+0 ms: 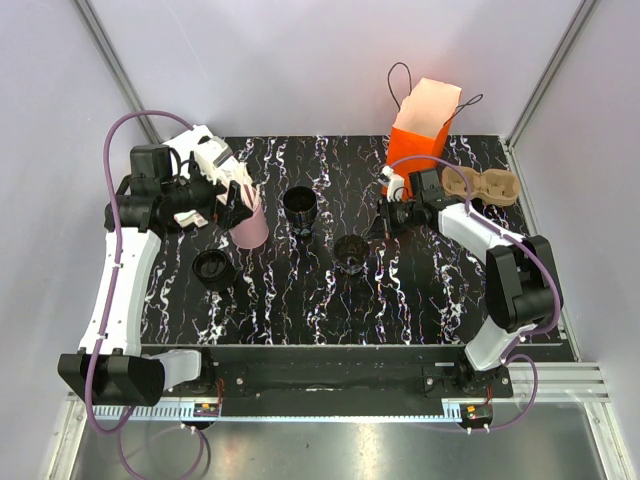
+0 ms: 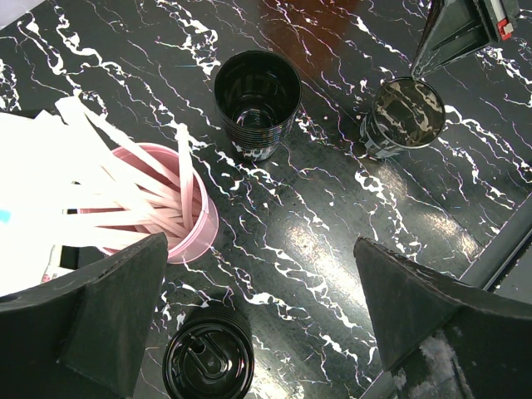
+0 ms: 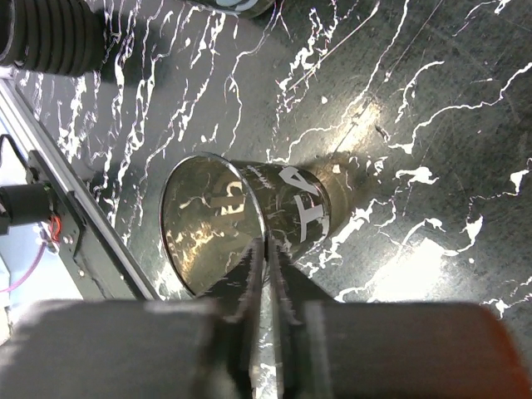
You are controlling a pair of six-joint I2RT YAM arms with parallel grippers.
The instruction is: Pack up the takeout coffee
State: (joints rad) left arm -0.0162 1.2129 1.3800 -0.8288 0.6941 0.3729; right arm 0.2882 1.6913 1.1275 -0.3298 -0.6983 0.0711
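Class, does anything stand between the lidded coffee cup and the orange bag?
Yes. The lidless black cup stands mid-table, roughly on the straight line from the lidded coffee cup to the orange bag.

Worktop [image 1: 400, 290]: carried everything listed here.
Bag [image 1: 425, 125]: stood at the back edge, right of centre, behind all the cups.
Cup carrier [image 1: 487, 186]: lay just right of the bag and slightly nearer the front, close to the right edge.
Stick cup [image 1: 250, 230]: stood left of centre, with sticks [image 2: 125, 179] in it.
Open cup [image 1: 300, 206]: stood near the centre, right of the stick cup and apart from it.
Third cup [image 1: 350, 252]: stood in front of the open cup and to its right, front-left of the bag.
Takeout coffee [image 1: 213, 268]: stood in front of the stick cup and to its left, leftmost of the cups, well apart from the bag.
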